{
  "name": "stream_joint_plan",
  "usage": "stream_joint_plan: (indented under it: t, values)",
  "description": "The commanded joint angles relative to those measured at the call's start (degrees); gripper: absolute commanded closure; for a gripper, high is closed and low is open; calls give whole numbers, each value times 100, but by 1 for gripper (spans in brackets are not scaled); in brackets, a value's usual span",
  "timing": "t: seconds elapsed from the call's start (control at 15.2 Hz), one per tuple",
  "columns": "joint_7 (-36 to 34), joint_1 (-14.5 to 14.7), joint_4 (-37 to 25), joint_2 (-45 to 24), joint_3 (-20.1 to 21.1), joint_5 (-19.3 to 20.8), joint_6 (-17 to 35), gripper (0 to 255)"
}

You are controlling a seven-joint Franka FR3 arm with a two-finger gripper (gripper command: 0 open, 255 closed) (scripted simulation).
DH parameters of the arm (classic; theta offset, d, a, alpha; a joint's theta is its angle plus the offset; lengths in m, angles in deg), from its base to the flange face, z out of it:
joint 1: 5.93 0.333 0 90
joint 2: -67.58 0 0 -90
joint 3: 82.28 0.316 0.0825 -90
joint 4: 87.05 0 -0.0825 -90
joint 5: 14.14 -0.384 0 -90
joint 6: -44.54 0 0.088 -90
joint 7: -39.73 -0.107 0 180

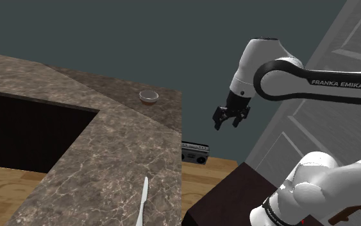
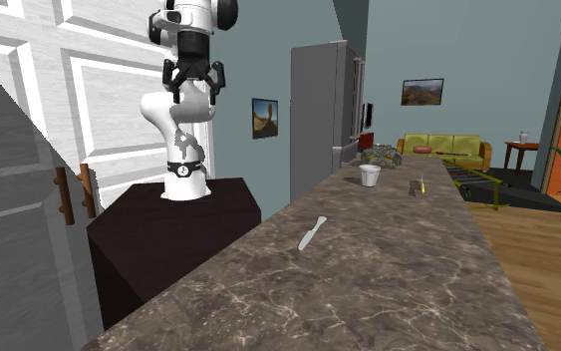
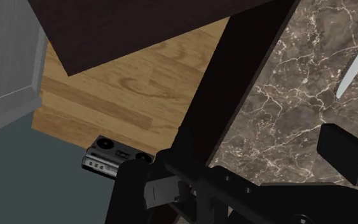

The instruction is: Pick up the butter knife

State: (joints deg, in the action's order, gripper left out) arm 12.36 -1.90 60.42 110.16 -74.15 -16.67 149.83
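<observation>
Veined brown counter [image 1: 108,154] held the butter knife [image 1: 143,200]; in the shoulder view I saw the gripper [image 1: 229,122] at its two o'clock, fingers apart, empty.

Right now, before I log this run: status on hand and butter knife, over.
Hand open, empty, raised beside the counter. Butter knife flat on counter, untouched. Bowl well apart from it.

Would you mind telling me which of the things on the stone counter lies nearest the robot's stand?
The pale butter knife, lying flat near the edge of the counter; the small white bowl stands farther along it.
</observation>
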Motion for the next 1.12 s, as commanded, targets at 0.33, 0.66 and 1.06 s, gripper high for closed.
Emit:
stream_joint_plan:
  t: [0.33, 0.66, 1.06]
  values:
    - [-1086, 194, 396, -779, 788, -489, 1167, 0]
    - [-1898, 249, 389, -1648, 1380, -675, 2035, 0]
    - [-3054, 134, 76, -2989, 2092, -442, 3043, 0]
